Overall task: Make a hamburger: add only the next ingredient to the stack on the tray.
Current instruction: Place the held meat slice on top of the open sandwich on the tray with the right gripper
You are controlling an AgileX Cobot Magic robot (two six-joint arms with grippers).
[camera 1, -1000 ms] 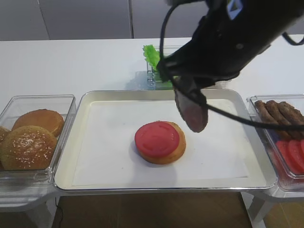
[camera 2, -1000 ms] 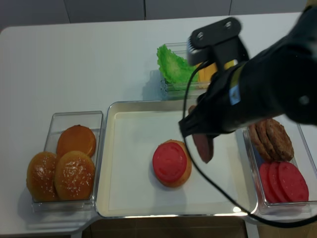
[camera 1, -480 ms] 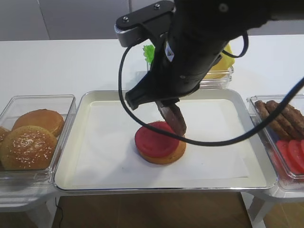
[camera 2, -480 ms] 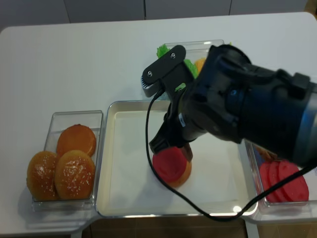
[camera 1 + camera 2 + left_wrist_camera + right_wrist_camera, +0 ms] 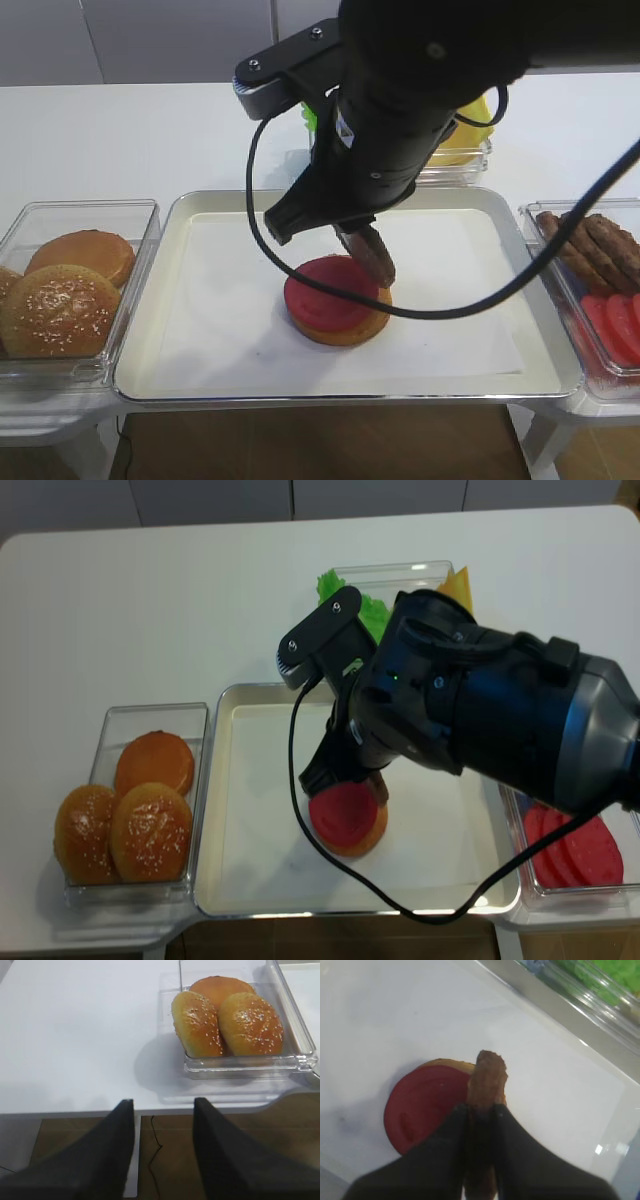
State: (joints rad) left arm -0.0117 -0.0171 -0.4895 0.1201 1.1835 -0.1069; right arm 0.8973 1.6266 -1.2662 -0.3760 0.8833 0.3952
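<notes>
The brown meat patty [image 5: 487, 1079] hangs on edge, pinched between the black fingers of my right gripper [image 5: 481, 1107], which is shut on it. Its lower rim [image 5: 372, 256] is over the far right part of the stack; whether it touches I cannot tell. The stack is a red tomato slice [image 5: 328, 294] on a golden bun base [image 5: 350, 327], sitting mid-tray on the white paper of the silvery tray [image 5: 350, 397]. The dark right arm hides most of the patty from above. My left gripper [image 5: 162, 1102] stands open and empty over the table's front edge, left of the tray.
A clear bin of domed buns [image 5: 70, 290] sits left of the tray, also seen in the left wrist view [image 5: 235, 1020]. At the right, another bin [image 5: 600, 250] holds spare patties and tomato slices. Behind the tray a bin holds lettuce [image 5: 335, 583] and cheese [image 5: 455, 580].
My right arm has carried the patty leftward from beside the stack to over its right edge, then sunk well down. The left gripper shows no change.
</notes>
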